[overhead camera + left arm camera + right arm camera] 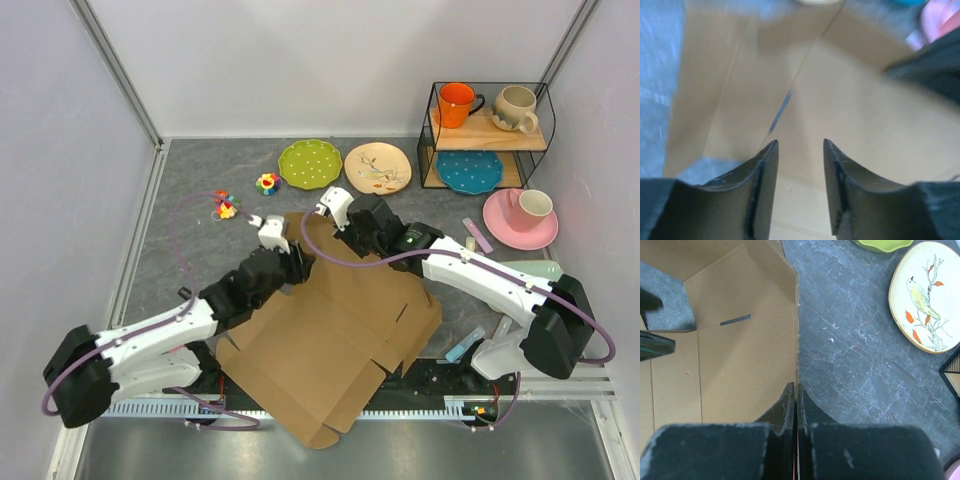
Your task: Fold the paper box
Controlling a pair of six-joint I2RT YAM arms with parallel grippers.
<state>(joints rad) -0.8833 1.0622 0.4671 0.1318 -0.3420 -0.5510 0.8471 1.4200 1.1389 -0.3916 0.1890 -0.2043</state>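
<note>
The paper box [330, 345] is a brown corrugated die-cut sheet lying mostly flat in the middle of the table, its near corner over the front rail. Its far side wall is raised upright. My right gripper [335, 208] is shut on the top edge of that raised wall [796, 340], seen edge-on between the fingers in the right wrist view [796, 390]. My left gripper [272, 232] is open at the box's far left part. In the left wrist view [799, 145] its fingers hover over the cardboard panels [850, 115] and hold nothing.
A green plate [310, 163], a bird plate [378, 167] and a small toy flower [267, 183] lie behind the box. Another toy [226, 207] lies far left. A wire shelf [487, 135] with mugs and a blue plate, and a pink cup on its saucer [521, 217], stand right.
</note>
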